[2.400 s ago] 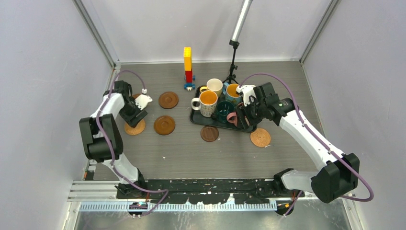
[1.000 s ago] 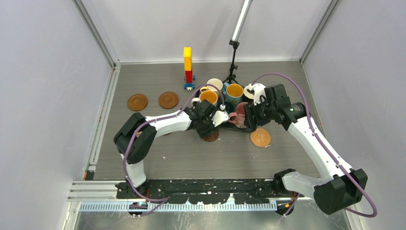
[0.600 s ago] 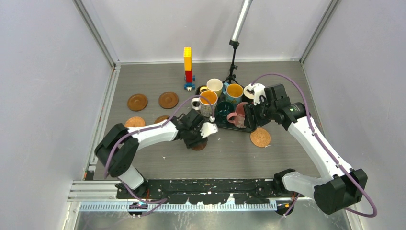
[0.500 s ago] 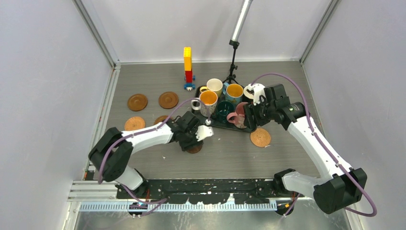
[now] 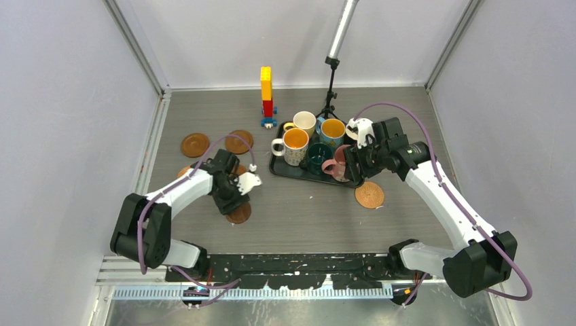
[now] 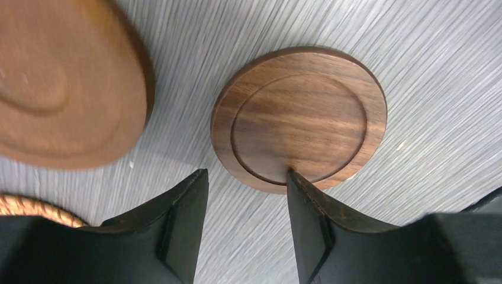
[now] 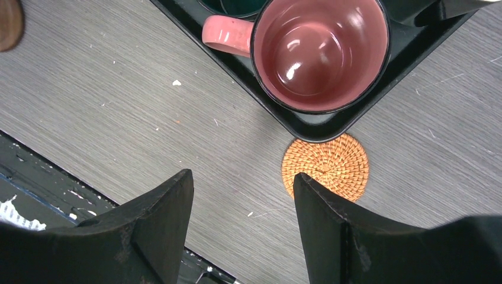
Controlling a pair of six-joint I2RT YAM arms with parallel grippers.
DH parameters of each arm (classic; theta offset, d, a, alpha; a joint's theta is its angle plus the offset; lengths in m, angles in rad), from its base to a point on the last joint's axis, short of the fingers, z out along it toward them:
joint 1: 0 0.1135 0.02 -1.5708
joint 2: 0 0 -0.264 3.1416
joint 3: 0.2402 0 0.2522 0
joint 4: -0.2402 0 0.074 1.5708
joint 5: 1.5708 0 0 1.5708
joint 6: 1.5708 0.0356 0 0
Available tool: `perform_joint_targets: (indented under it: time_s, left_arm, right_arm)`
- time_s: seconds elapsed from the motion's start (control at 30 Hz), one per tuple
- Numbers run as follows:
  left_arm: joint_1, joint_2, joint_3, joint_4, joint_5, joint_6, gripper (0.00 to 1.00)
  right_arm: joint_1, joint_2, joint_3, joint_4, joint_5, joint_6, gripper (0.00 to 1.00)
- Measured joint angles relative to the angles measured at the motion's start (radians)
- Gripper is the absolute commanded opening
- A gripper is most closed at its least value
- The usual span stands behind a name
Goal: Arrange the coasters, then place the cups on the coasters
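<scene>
**A:** progress?
**B:** early. left fingers (image 6: 180, 228) spread, one tip on the dark brown round wooden coaster (image 6: 299, 115) on the desk (image 6: 444, 71); right fingers (image 7: 157, 231) spread (empty) over the pink ceramic mug (image 7: 319, 50), unplaced in its black rectangular tray (image 7: 322, 129).

the left arm (image 5: 178, 193) lies low and sharply bent, its forearm running rightward to a wrist turned downward. the left gripper (image 6: 245, 177) points straight down, its two black fingers (image 6: 183, 228) parted with nothing gripped between them. the right arm (image 5: 445, 200) stretches far forward and leftward, its upper link rising steeply from the base. the right gripper (image 7: 243, 177) also faces down, jaws spread wide and empty.
</scene>
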Motion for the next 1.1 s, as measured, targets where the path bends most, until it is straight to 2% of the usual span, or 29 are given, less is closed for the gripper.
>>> perform_joint_targets:
  time_s: [0.43, 0.53, 0.7, 0.93, 1.1]
  left_arm:
    - [0.505, 0.015, -0.006, -0.182, -0.037, 0.319, 0.53]
    - [0.581, 0.045, 0.014, -0.204, -0.039, 0.359, 0.53]
    - [0.631, 0.075, 0.041, -0.221, -0.04, 0.403, 0.54]
    - [0.638, 0.066, 0.04, -0.221, -0.048, 0.445, 0.55]
    - [0.643, 0.059, 0.034, -0.204, -0.074, 0.454, 0.59]
  right_arm:
    - [0.0, 0.011, 0.016, -0.014, -0.004, -0.015, 0.67]
    - [0.0, 0.011, 0.016, -0.014, -0.006, -0.015, 0.67]
    - [0.0, 0.011, 0.016, -0.014, -0.009, -0.015, 0.67]
    - [0.0, 0.011, 0.016, -0.014, -0.009, -0.017, 0.67]
    - [0.0, 0.011, 0.016, -0.014, -0.009, -0.018, 0.67]
